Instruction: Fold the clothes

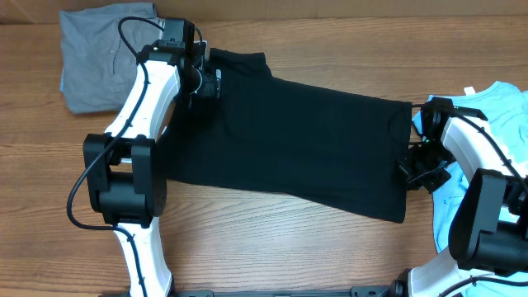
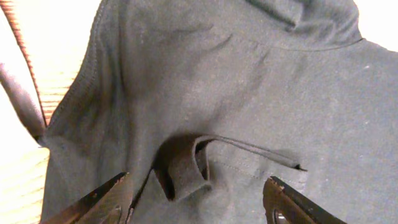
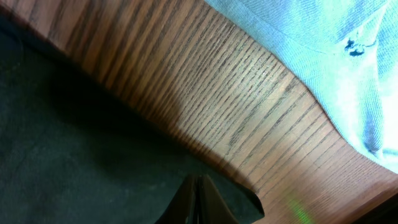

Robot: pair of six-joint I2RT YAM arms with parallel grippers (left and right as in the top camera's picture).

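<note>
The black T-shirt (image 1: 305, 144) lies spread on the table (image 1: 330, 247), the left gripper (image 2: 196, 183) spread over a raised tuck (image 2: 183, 168) at the shirt's left end and the right gripper (image 3: 196, 186) pressed together at its right hem, whether on cloth I cannot tell, so a one-sided pull could bunch it

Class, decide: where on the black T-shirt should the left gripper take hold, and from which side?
Take the raised fold of the black T-shirt, coming from straight above. It stands up off the flat cloth, and the left gripper hangs over it, jaws open.
</note>
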